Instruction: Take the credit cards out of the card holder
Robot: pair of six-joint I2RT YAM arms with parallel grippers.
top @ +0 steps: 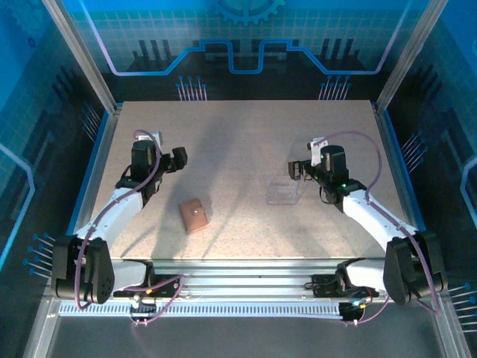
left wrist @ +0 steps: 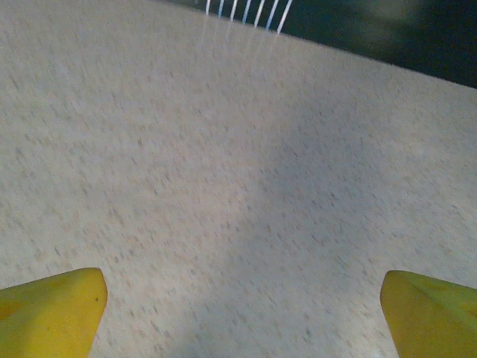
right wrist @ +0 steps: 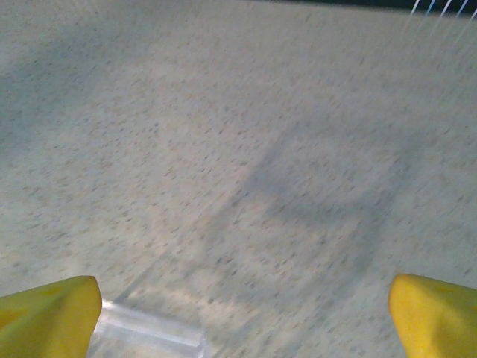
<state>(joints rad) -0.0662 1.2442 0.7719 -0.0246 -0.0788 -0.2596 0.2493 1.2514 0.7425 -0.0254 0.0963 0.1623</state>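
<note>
The card holder (top: 194, 215), a small tan-brown wallet with a tiny snap dot, lies closed on the table near the front, left of centre. The credit cards are hidden. My left gripper (top: 177, 158) hangs up and to the left of the wallet, apart from it. In the left wrist view its yellow fingertips (left wrist: 52, 309) stand wide apart over bare table, so it is open. My right gripper (top: 297, 169) hovers just behind the clear plastic box (top: 283, 192). Its yellow fingertips (right wrist: 46, 313) are also spread wide and hold nothing, with a corner of the box (right wrist: 149, 328) low between them.
The speckled beige table (top: 246, 142) is ringed by a metal frame with blue panels. A metal rail (top: 246, 287) runs along the near edge between the two arm bases.
</note>
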